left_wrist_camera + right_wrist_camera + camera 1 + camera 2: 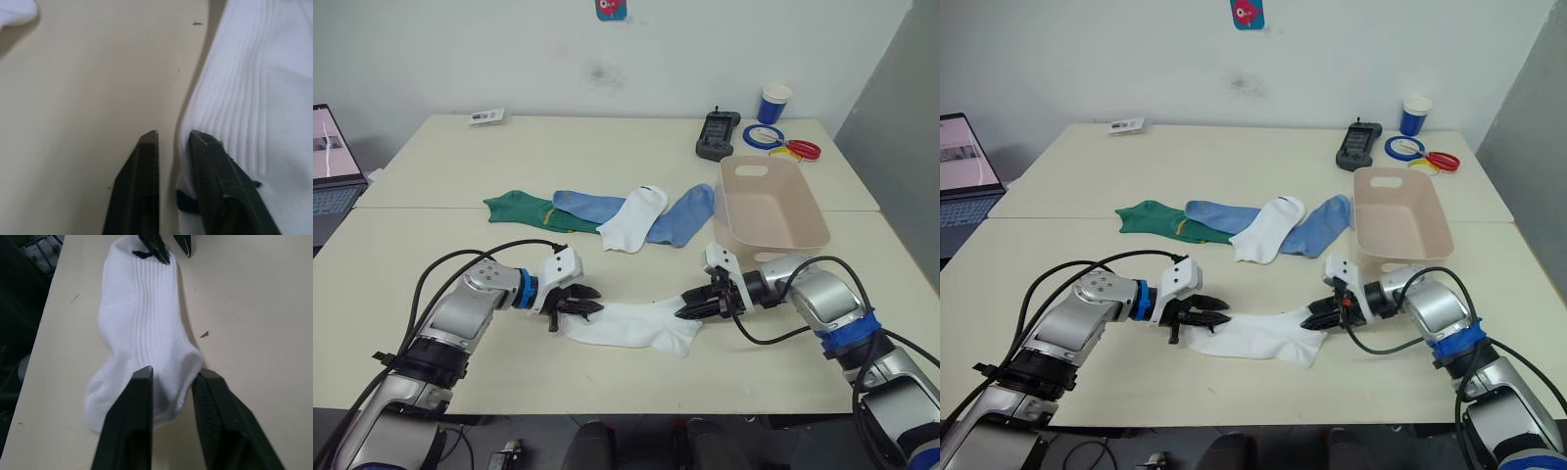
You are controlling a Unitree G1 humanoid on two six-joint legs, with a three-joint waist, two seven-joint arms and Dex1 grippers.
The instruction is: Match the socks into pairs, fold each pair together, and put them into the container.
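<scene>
While both narrow claws flank it, the white sock (631, 326) lies flat between left claw (588, 303) and right claw (689, 305).

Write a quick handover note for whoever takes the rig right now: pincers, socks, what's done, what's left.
Left pincer: open, at the toe end of the near white sock.
Right pincer: open, straddling that sock's other end.
Socks: second white sock lies mid-table in a row with two light blue socks and dark green socks.
Container: empty, on the robot's right.
Done: nothing paired, folded or binned.
Left: all three pairs.
</scene>
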